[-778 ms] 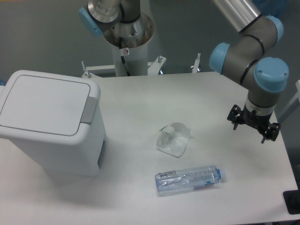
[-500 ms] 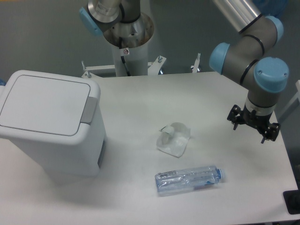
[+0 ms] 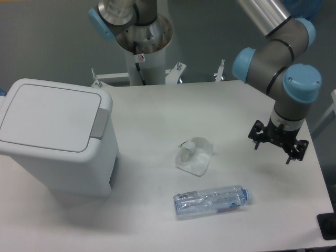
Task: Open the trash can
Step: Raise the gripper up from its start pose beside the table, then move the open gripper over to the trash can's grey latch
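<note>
From my seat, the trash can (image 3: 55, 139) stands at the left of the tabletop (image 3: 157, 110), lid down. I see the wrapper (image 3: 195, 155) near the middle, and the bottle (image 3: 210, 200) lies on its side just in front of it. The pincer (image 3: 272, 150) hangs over the right side, well apart from the trash can.

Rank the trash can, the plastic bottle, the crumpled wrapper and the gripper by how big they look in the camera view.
1. trash can, by far the largest.
2. clear plastic bottle, lying on its side.
3. gripper and crumpled white wrapper look close in size, so they are not ranked against each other.
</note>
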Action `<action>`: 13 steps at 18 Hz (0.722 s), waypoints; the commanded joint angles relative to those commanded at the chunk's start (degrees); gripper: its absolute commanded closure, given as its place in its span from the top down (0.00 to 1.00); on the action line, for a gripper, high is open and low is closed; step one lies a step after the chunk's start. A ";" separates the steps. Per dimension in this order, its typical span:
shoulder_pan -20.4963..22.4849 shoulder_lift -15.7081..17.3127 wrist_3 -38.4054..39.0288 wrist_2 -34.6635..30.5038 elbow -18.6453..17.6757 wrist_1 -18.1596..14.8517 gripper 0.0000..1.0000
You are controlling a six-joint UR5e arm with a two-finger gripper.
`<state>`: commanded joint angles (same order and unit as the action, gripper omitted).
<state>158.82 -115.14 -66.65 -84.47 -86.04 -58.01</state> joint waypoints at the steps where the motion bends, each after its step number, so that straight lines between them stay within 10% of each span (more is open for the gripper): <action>1: -0.44 0.18 2.21 0.27 0.09 0.00 1.00; 13: -5.36 9.75 20.04 26.79 -0.09 1.41 1.00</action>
<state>153.46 -105.39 -46.61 -57.68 -86.13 -56.60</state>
